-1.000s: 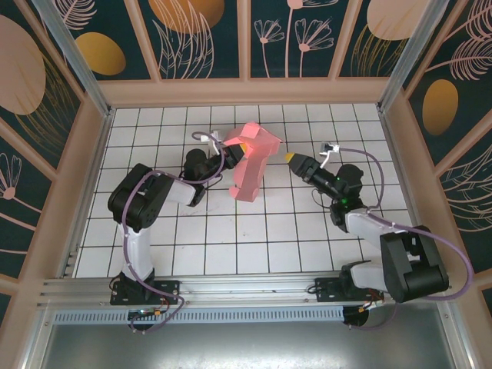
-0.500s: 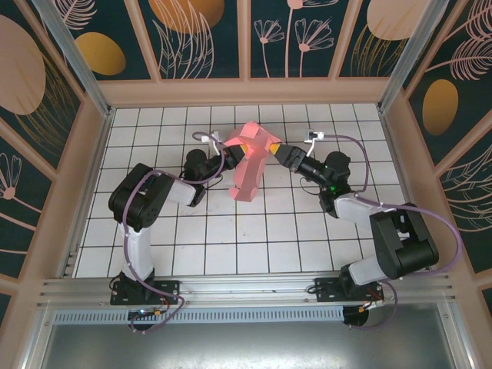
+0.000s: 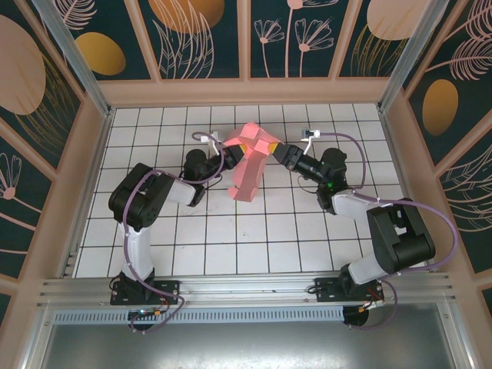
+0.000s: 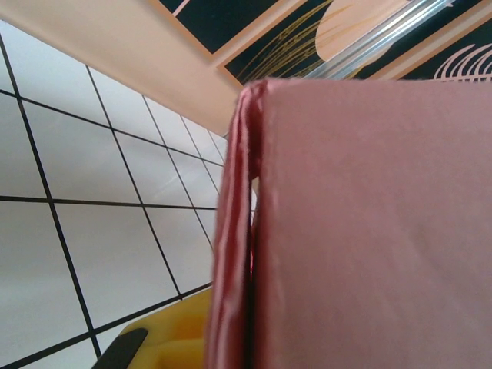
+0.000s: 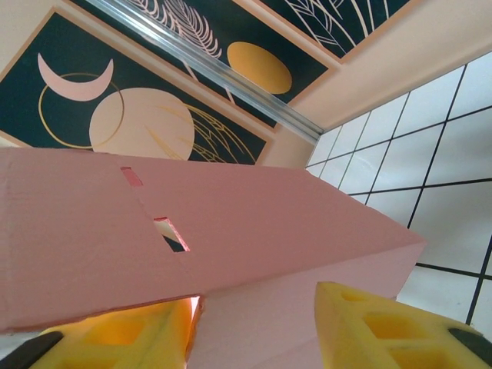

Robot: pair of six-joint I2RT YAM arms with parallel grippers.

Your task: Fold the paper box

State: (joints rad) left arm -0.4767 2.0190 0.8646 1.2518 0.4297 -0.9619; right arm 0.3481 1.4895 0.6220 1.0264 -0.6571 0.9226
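**Top external:** the half-formed paper box (image 3: pixel 250 163) stands mid-table between the arms. The left gripper (image 3: pixel 229 154) is clamped on its left edge and the right gripper (image 3: pixel 277 151) is at its right.

**Left wrist:** doubled card layers.

**Right wrist:** fingers (image 5: pixel 384 323) apart astride a panel with 2 slots (image 5: pixel 173 233). Judged next move: close and tuck.

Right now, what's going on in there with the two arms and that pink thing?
Both arms are working a partly folded pink paper box, which sits between them over the far half of the tiled table. The left hand is shut on the box's left edge. The right hand is at the box's right side, with its yellow fingers either side of the card. I can't tell whether they are pressing on it. The box isn't closed up yet.
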